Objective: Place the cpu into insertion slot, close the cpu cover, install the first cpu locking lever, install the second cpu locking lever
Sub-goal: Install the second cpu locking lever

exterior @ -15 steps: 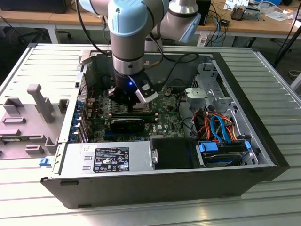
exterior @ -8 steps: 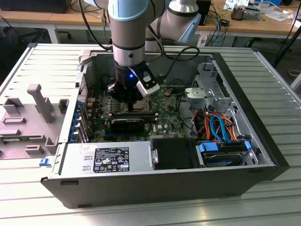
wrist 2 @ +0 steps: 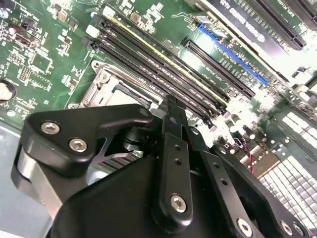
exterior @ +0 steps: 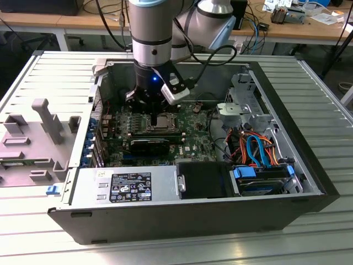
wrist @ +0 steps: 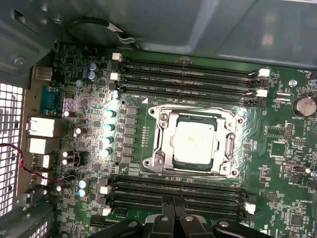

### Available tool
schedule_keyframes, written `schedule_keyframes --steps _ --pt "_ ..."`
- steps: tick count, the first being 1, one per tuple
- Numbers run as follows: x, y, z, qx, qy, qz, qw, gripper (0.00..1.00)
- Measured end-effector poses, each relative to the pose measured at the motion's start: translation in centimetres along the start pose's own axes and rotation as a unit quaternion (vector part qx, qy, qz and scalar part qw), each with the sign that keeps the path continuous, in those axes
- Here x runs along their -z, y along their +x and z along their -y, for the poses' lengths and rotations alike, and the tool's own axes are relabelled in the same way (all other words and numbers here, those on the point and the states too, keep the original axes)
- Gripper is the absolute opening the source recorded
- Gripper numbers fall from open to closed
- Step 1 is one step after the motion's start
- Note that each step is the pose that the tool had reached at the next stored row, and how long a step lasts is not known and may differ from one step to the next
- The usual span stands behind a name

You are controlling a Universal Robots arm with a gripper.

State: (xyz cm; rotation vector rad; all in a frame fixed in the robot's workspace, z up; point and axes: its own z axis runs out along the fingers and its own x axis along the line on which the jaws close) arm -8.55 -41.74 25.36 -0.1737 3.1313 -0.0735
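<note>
In the first wrist view the cpu point(wrist: 195, 140), a square chip with a dull silver top, lies inside the insertion slot point(wrist: 151, 163) on the green board. The cpu cover point(wrist: 166, 134), a silvery frame with a square window, lies flat around the chip. My gripper point(wrist: 173, 216) hangs above the board beside the socket, over the memory slots, its two black fingers together with nothing between them. The exterior view has the gripper point(exterior: 156, 107) low inside the case, just in front of the insertion slot point(exterior: 164, 122). In the second wrist view the fingertips point(wrist 2: 170, 104) hover near the socket's edge point(wrist 2: 104, 84).
Long black memory slots point(wrist: 188, 74) run along both sides of the socket. The open computer case holds a power supply point(exterior: 127, 185), a black card point(exterior: 151, 144) and drive bays with orange and blue cables point(exterior: 256, 152). A grey fixture point(exterior: 38, 132) stands at the exterior view's left.
</note>
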Motion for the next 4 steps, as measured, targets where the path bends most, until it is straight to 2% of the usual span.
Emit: schedule_keyframes --steps 4 --pt "0.04 0.00 0.00 0.000 0.0001 -0.0001 1.0000 0.11"
